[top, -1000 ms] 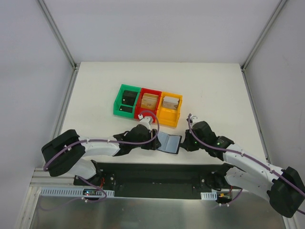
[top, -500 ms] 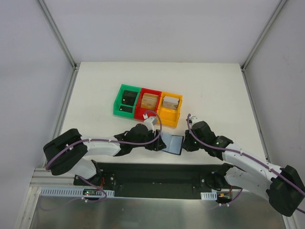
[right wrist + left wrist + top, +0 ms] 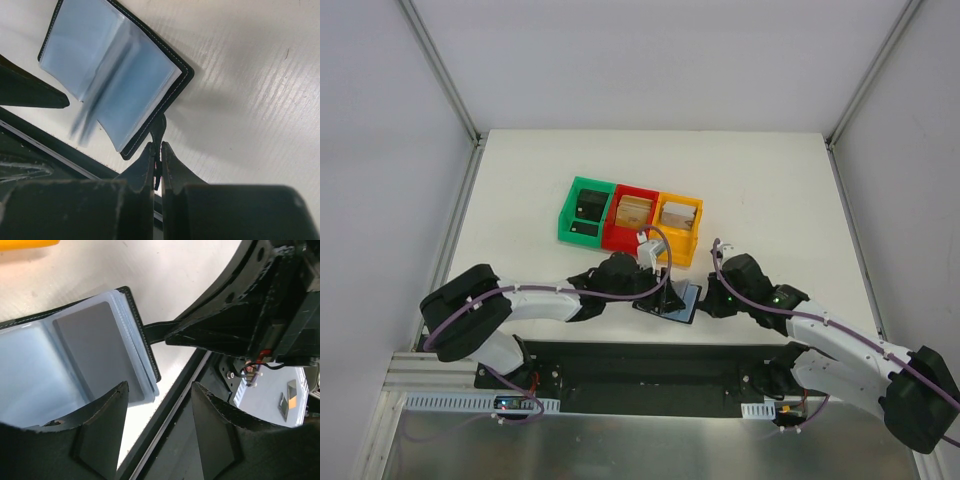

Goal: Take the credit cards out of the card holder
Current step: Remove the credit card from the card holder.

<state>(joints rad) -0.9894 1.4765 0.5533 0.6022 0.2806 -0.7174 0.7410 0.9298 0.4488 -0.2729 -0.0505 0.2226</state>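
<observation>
My right fingers [image 3: 141, 170] are pinched shut on the black tab [image 3: 158, 127] that sticks out from the edge of the holder [image 3: 115, 80]. The holder lies open on the bench [image 3: 770, 190], near the front edge. My left fingers [image 3: 102, 430] are spread apart over the clear sleeves and grip nothing. A grey card [image 3: 95, 347] sits in the top sleeve just ahead of them.

I'd want the right pinch firm so the holder can't slide. Then I'd bring one left fingertip down onto the card and drag it toward the sleeve mouth before closing on it. I cannot tell which side the sleeve opens. The risk, I judge, is grabbing the plastic leaf along with the card.
</observation>
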